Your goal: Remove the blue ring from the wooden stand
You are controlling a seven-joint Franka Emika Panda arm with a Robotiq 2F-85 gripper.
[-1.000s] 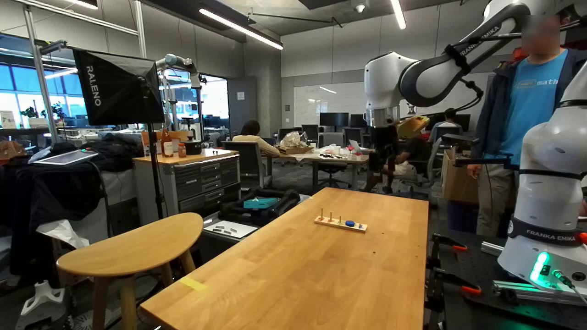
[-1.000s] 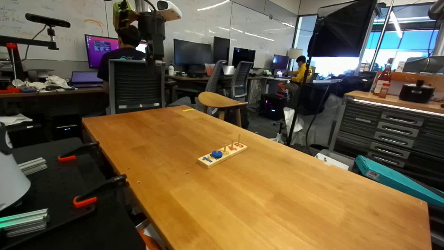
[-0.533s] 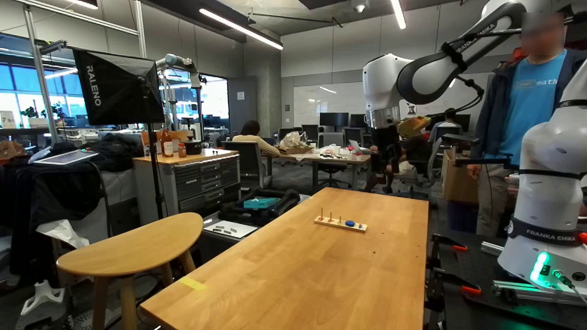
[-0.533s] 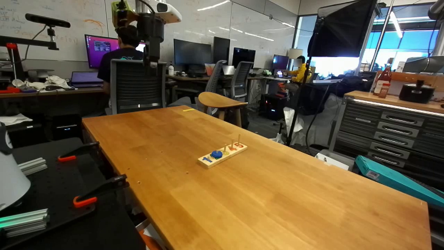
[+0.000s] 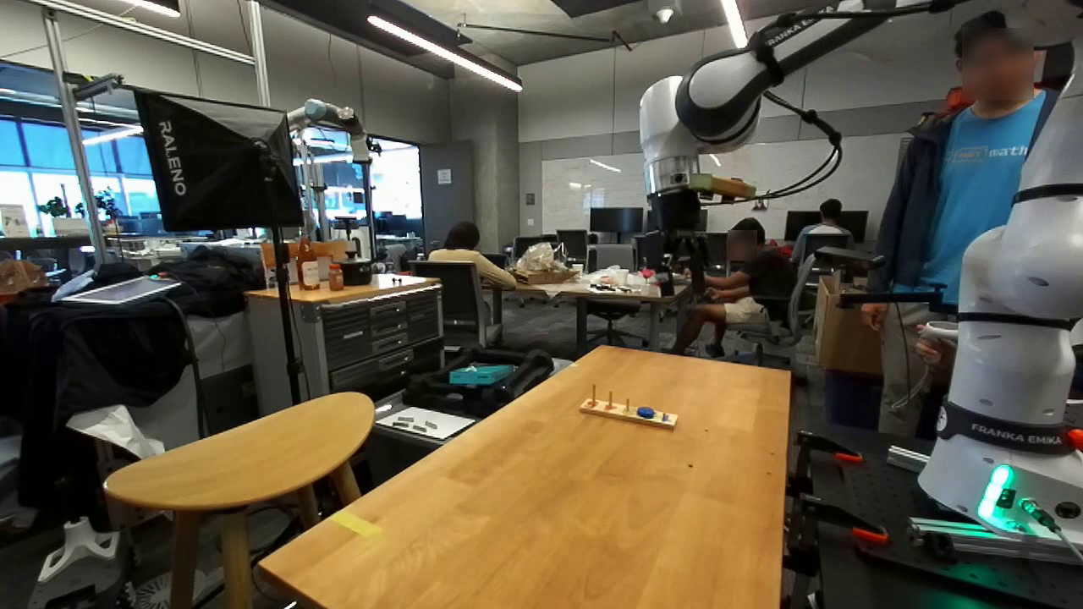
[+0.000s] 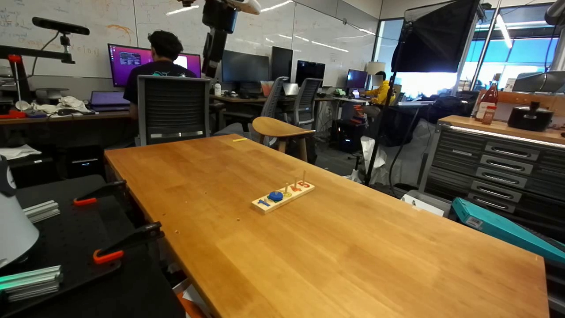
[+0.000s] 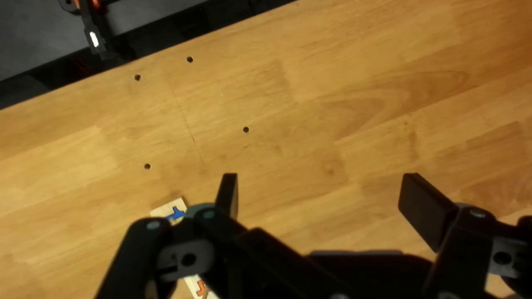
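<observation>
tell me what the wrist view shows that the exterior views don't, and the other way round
Only the wrist view shows a thin dark line in the surface of the table.

Only the exterior views show the blue ring on the wooden stand; in the wrist view the gripper hides the middle of that stand. Both exterior views also take in the stool and the black softbox.

All of them share the table, some small holes in it, the gripper and at least part of the stand.
</observation>
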